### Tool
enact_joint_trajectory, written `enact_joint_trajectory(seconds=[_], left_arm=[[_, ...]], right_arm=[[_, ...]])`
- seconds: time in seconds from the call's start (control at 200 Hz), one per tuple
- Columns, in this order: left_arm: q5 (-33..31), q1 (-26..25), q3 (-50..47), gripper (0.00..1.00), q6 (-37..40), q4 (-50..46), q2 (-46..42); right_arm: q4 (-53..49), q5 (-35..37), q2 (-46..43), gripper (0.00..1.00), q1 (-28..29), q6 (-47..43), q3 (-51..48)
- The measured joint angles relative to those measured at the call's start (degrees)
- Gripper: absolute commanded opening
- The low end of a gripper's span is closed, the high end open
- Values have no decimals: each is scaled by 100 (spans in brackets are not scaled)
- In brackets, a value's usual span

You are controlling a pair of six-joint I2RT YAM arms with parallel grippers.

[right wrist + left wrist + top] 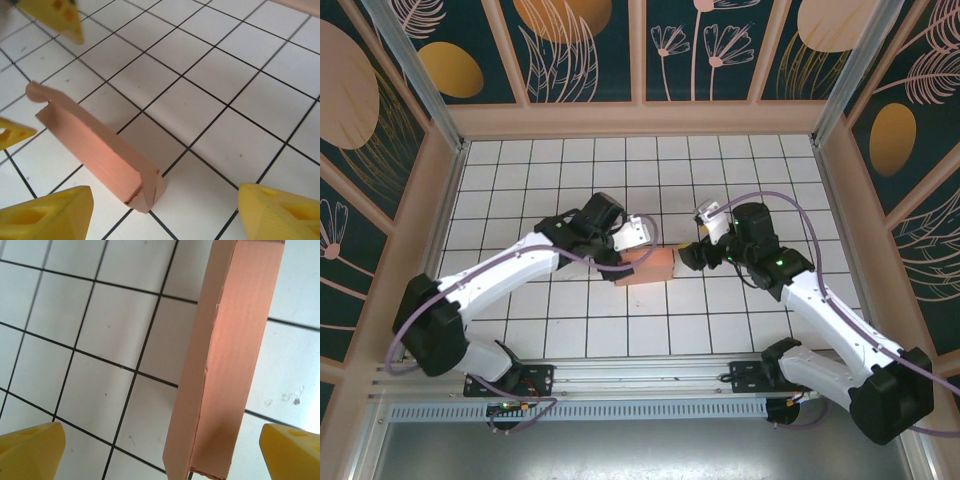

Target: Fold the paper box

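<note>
White tiled tabletop (570, 330), fenced by floral wall panels (580, 50), lies under both my arms. My left gripper (162, 452) is spread wide and clasps nothing, its yellow fingers straddling the paper box (225, 355). The box is a thin pink slab mid-table that seems propped on edge. My right gripper (165, 207) gapes empty just off its other end. As I judge it, the unsupported slab could topple flat or be knocked by a finger, and the curled end flap may spring open.
</note>
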Motion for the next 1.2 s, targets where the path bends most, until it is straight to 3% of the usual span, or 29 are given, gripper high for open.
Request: enact_joint_trajectory(seconds=[0.18, 0.325, 0.47, 0.596, 0.716, 0.926, 1.201], left_arm=[[374, 291, -935, 99, -337, 957, -654], [525, 385, -1515, 97, -369, 1373, -699], [833, 490, -1836, 81, -286, 1821, -579], [1123, 527, -1862, 75, -142, 2151, -367], [1322, 527, -1869, 74, -61, 2341, -168], [1515, 527, -1869, 60, 42, 2363, 227], [1655, 527, -1869, 47, 44, 2369, 297]], right_arm=[[136, -201, -9, 75, -164, 334, -17], [190, -326, -13, 73, -162, 481, -59], [210, -501, 48, 70, -105, 562, -98], [118, -549, 245, 68, -61, 555, -72], [-92, -549, 415, 58, -37, 503, 15], [-463, -350, 789, 33, 144, 306, 374], [-645, 13, 1169, 32, 356, 87, 535]])
